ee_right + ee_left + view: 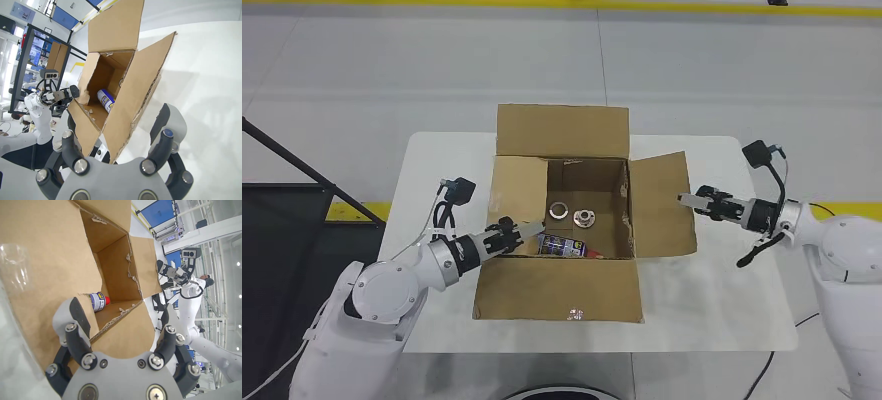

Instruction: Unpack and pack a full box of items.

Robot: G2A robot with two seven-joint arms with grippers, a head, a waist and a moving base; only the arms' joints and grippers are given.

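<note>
Top view, metal rings (560,210) near spray can (564,246)

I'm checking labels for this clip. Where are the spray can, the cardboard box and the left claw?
spray can (99,301): left wrist view, on its printed label.
cardboard box (557,290): top view, on the near flap.
left claw (122,308): left wrist view, midway between its open fingertips.

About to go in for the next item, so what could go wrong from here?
1. The can lies on its side in the box; a pinch from the open left jaws may roll it toward the two metal rings.
2. The left jaws sit at the torn left flap and could snag it.
3. The open right jaws sit at the right flap edge; a tug might shift the box.
</note>
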